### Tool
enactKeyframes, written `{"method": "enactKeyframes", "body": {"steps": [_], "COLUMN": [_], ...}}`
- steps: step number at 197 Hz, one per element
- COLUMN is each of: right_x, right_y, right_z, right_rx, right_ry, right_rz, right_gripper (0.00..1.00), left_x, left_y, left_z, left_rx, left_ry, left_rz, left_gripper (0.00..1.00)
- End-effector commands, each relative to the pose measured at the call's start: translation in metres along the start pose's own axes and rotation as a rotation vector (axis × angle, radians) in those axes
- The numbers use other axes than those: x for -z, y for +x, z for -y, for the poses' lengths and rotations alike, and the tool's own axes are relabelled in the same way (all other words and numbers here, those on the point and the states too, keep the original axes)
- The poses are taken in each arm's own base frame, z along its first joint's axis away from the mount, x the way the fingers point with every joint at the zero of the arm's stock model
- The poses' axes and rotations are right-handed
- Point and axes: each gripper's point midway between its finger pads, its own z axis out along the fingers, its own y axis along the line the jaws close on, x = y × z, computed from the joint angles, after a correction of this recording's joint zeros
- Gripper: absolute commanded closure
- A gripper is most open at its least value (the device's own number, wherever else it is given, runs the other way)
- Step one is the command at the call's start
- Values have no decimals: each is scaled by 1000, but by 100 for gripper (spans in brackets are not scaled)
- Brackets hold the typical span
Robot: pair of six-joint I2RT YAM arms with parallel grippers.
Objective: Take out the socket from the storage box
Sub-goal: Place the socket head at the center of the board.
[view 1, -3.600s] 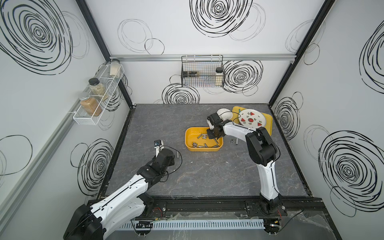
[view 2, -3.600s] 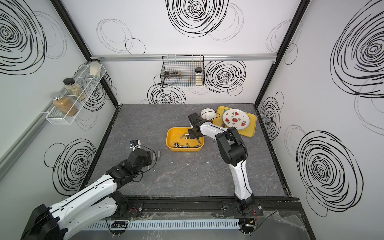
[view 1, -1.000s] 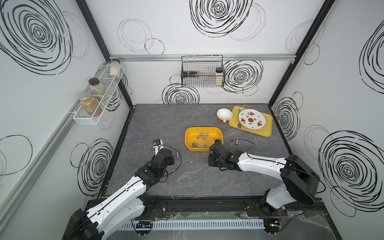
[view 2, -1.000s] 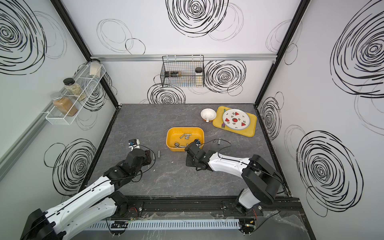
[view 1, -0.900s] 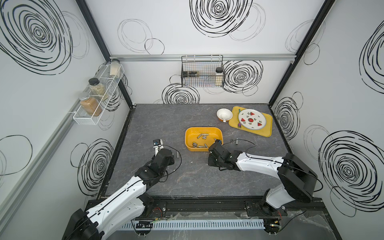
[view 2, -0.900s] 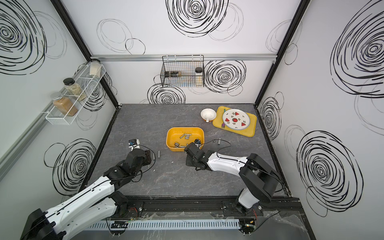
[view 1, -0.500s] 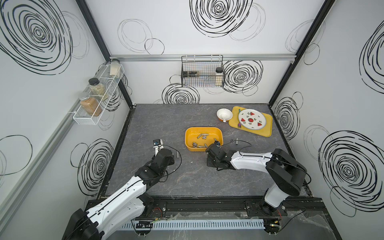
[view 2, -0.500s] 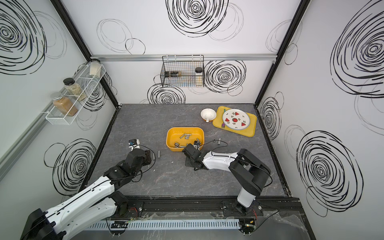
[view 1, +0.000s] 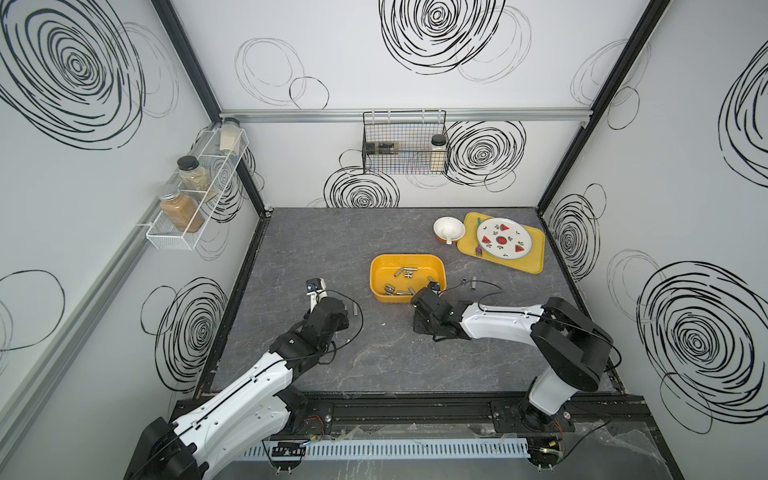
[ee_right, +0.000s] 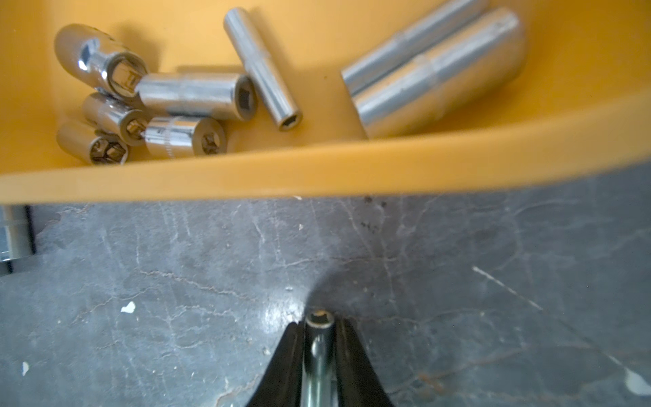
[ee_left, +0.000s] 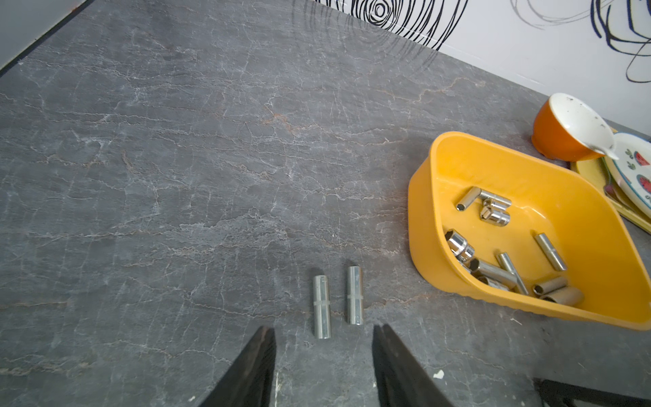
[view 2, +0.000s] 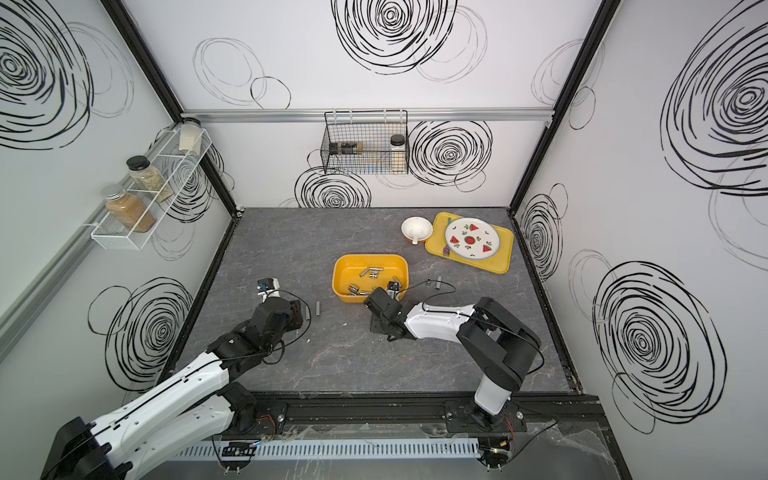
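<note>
Just outside the deep yellow-orange plastic storage box [ee_right: 317, 176], at its six o'clock, the slim silver socket [ee_right: 318, 331] sits pinched lengthwise in the right jaws, mouth toward the box.

Sockets [view 1: 405, 273] in storage box [view 1: 376, 270]; right arm [view 1: 498, 322] low beside it.

The grey marbled table [view 1: 332, 241] bears the storage box [view 1: 376, 268] mid-table, a yellow tray [view 1: 537, 253] and orange bowl [view 1: 449, 229] behind it, two sockets [ee_left: 322, 306] side by side to its left, and another socket [view 1: 473, 284] to its right.
</note>
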Motion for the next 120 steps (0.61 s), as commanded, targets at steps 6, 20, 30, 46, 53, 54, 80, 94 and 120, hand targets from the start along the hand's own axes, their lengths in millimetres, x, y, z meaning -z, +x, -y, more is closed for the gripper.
{"method": "enactKeyframes", "body": {"steps": [6,20,30,46,53,54,80,94,120], "right_x": [-4,-4,-4,-4,-4,-4,-1,5,15], "right_y": [5,4,5,5,5,5,4,0,-6], "right_z": [5,5,5,4,4,4,-2,-4,-8], "right_rx": [6,6,6,7,7,6,19,22,22], "right_ry": [31,30,29,25,23,24,4,-2,-21], "right_rz": [-13,-12,-14,-18,-19,-19,-23,-11,6], "right_gripper": [78,78,78,78,78,78,77,77,75], "left_x": [2,2,2,2,2,2,2,3,4], "left_y": [-5,-5,-6,-5,-6,-5,-6,-6,-6], "left_z": [2,2,3,3,2,2,2,1,0], "left_rx": [8,10,9,8,8,8,9,10,11], "left_ry": [1,0,1,1,0,-1,-2,-5,-6], "left_rz": [15,16,16,16,16,16,18,18,23], "left_gripper": [48,48,48,48,48,48,48,48,48]}}
